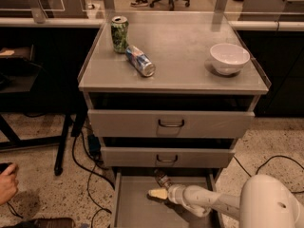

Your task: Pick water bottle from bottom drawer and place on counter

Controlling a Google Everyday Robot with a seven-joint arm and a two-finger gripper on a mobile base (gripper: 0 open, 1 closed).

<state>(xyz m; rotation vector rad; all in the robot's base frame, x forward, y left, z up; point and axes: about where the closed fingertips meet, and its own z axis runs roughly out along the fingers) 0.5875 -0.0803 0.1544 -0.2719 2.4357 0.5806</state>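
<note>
white arm [211, 204]; cream gripper [155, 193] in drawer [133, 209]

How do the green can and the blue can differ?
The green can stands upright; the blue can lies on its side. The green can is farther back than the blue can. Both rest on the counter. The gripper is in the bottom drawer, beside the water bottle.
</note>
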